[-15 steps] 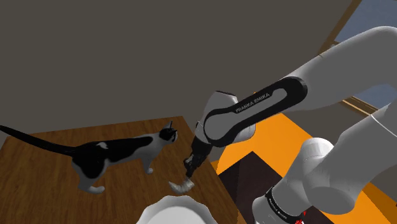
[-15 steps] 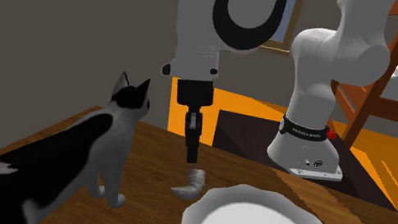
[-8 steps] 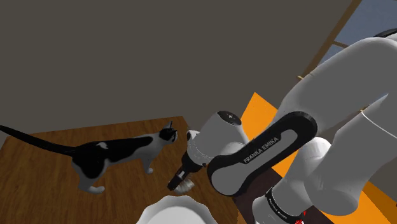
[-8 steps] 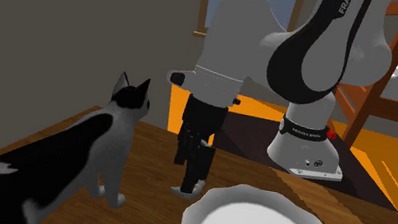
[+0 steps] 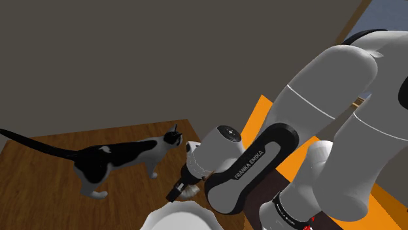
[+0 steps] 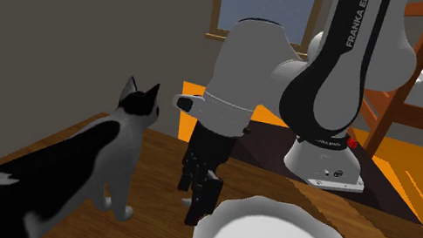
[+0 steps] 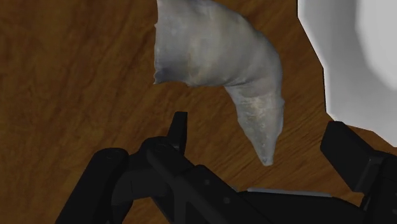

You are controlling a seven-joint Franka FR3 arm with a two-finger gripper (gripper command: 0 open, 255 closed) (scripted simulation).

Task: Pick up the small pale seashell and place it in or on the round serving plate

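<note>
The pale grey seashell [image 7: 219, 54], curved with a pointed tip, lies on the brown wooden table [image 7: 76, 76]. My gripper [image 7: 262, 137] is open, low over the table. The shell's tip lies between the fingers [image 7: 179, 130], and neither finger touches it. In the shoulder view the gripper [image 5: 176, 194] sits right beside the shell [image 5: 192, 191], just behind the white scalloped plate [image 5: 176, 219]. The plate's rim [image 7: 318, 63] is close beside the shell. In the second exterior view the black gripper [image 6: 196, 192] stands against the plate's edge [image 6: 209, 228], and the shell is hidden behind it.
A black-and-white cat figure [image 5: 111, 160] stands on the table a short way from the gripper, also seen large in the second exterior view [image 6: 76, 179]. The table edge [image 5: 225, 186] drops to an orange floor [image 6: 422, 171] near the robot's base [image 6: 324, 159].
The arm has folded down and lowered the gripper to the table. The gripper has turned, and its open fingers now stand on either side of the shell's tip.
</note>
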